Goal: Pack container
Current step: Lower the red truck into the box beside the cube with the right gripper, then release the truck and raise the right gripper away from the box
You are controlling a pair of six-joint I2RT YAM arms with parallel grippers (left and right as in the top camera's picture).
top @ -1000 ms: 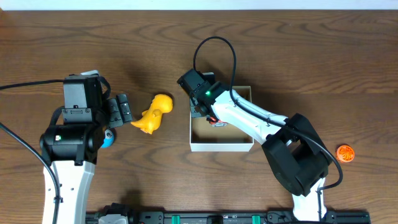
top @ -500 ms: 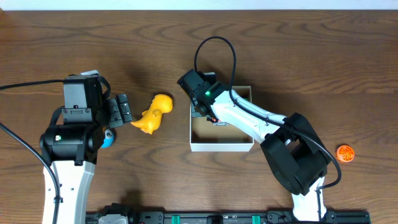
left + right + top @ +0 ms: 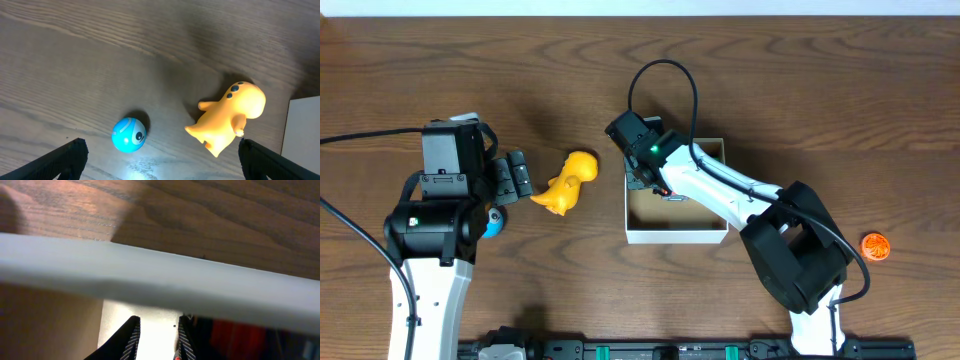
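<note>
Wood-grain table (image 3: pixel 820 80) carries all the things. The right arm (image 3: pixel 725 195) reaches from the near right side toward the far left, and the right gripper (image 3: pixel 655 188) is lowered into the far left corner of the container (image 3: pixel 675 236). In the right wrist view its fingers (image 3: pixel 131 336) stand close together behind the white rim, with a pale strip between them. I cannot tell if they clamp anything. Something red shows just to their right, too blurred to name.

The left arm (image 3: pixel 430 230) stands at the left. The left gripper (image 3: pixel 520 175) has its jaws wide apart and holds nothing.

The container sits right of the table's centre, a square white box with a tan inside. A yellow dinosaur toy (image 3: pixel 568 182) lies just left of it, near the left gripper. A small blue ball (image 3: pixel 495 222) is beside the left arm, and an orange disc (image 3: pixel 875 245) lies at the far right edge, well apart from the box.
</note>
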